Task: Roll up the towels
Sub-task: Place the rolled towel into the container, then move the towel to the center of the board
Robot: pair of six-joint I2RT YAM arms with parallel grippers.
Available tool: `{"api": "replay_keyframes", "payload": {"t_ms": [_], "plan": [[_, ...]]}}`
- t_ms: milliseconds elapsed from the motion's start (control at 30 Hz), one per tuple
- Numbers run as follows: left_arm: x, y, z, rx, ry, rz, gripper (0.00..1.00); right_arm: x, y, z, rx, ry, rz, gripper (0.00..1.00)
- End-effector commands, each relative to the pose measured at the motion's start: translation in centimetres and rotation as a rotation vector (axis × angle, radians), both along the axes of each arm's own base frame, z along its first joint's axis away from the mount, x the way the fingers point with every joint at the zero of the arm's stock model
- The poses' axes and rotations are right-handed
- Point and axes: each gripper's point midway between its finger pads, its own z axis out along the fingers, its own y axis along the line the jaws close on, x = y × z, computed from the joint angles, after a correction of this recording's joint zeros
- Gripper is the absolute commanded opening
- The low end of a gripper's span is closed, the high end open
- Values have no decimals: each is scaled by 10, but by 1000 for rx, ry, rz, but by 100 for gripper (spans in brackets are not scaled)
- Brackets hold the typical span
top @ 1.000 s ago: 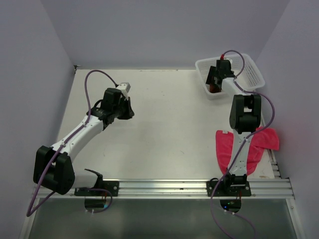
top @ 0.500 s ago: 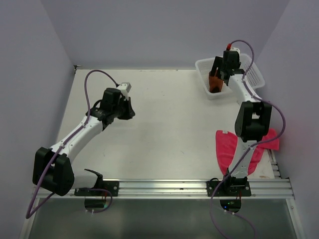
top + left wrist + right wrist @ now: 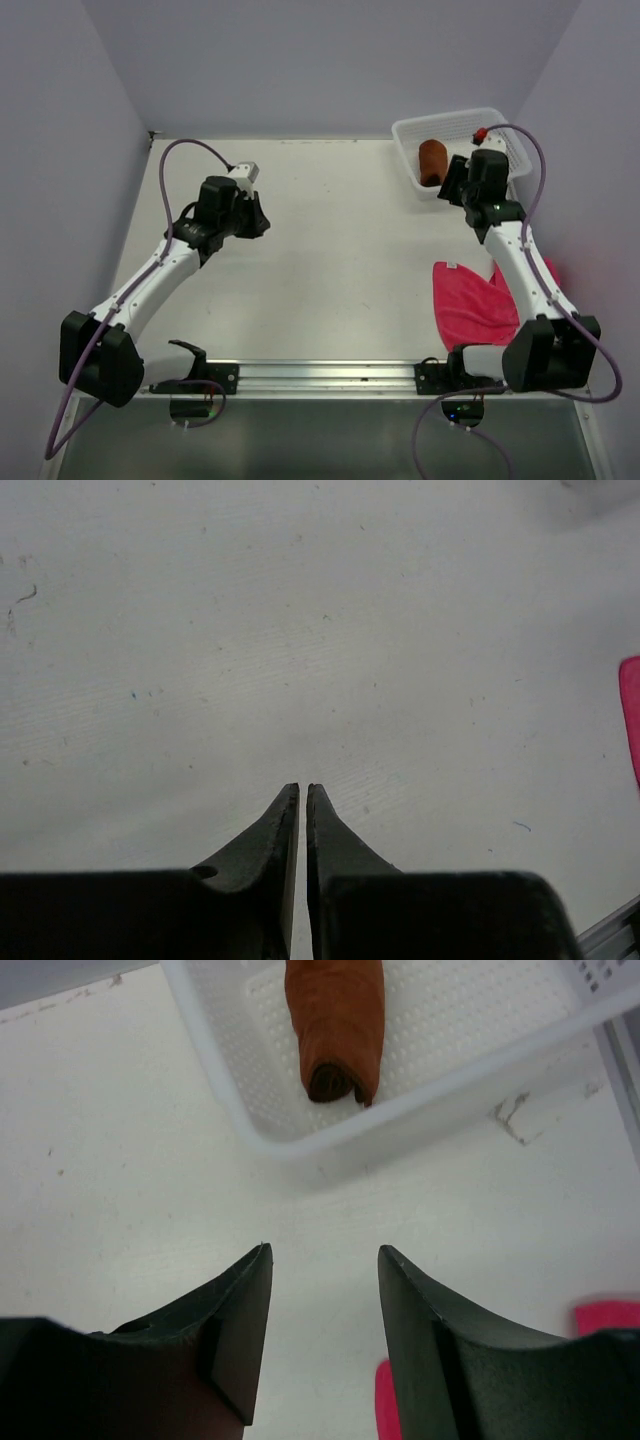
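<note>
Pulled back from the white mesh basket (image 3: 470, 115), where it hung a second ago, the right hand (image 3: 322, 1255) now hovers over bare tabletop (image 3: 340, 250) just short of the basket's near wall. Its two fingers stand moderately apart with nothing between them. Straight ahead of that gap, beyond the wall, the rust-brown towel (image 3: 335, 1020) lies rolled on the basket floor with its spiral end facing the hand. Its far end is cut off by the top edge of the right wrist view. The pink towel (image 3: 470, 305) lies flat on the tabletop nearer the arm bases, behind and below the right hand. In the top view the right arm (image 3: 525, 265) crosses over it and hides its right part, and the wrist view catches only two pink scraps at the lower right.

The left hand (image 3: 302, 790) has barely shifted. It is nearly closed, with only a thin slit between the fingers and nothing in it, and it hangs above empty tabletop well apart from both towels. A sliver of pink shows at the right edge of its view.
</note>
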Motion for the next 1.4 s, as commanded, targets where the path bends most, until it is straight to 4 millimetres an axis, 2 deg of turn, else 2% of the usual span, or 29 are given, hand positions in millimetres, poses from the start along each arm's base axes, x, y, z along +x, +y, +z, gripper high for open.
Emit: {"api": "replay_keyframes", "payload": {"t_ms": [0,67,167,200,267,300,500,567,700,800,1000,1367], "plan": [[5,5,20,-7,-79,8,12,-45,18,-14,42,19,53,49],[4,6,24,-11,-90,8,13,-65,22,-28,71,56,52,48],[3,7,27,-14,-100,14,16,-95,30,-60,139,132,41,42],[3,7,27,-14,-102,15,16,-107,33,-79,157,168,43,42],[2,8,27,-12,-104,21,18,-115,43,-96,194,190,55,42],[2,9,27,-11,-102,24,19,-122,45,-114,188,230,55,42],[1,9,27,-13,-101,24,22,-136,52,-162,154,347,70,47],[1,10,27,-10,-101,28,23,-136,47,-166,122,357,52,48],[0,10,26,-9,-99,28,23,-125,38,-151,75,328,25,48],[0,10,27,-11,-99,25,24,-122,33,-150,50,339,-1,47],[0,9,26,-14,-93,21,24,-117,19,-166,3,379,-69,45],[0,7,22,-14,-80,12,24,-107,9,-189,72,401,-116,45]]}}
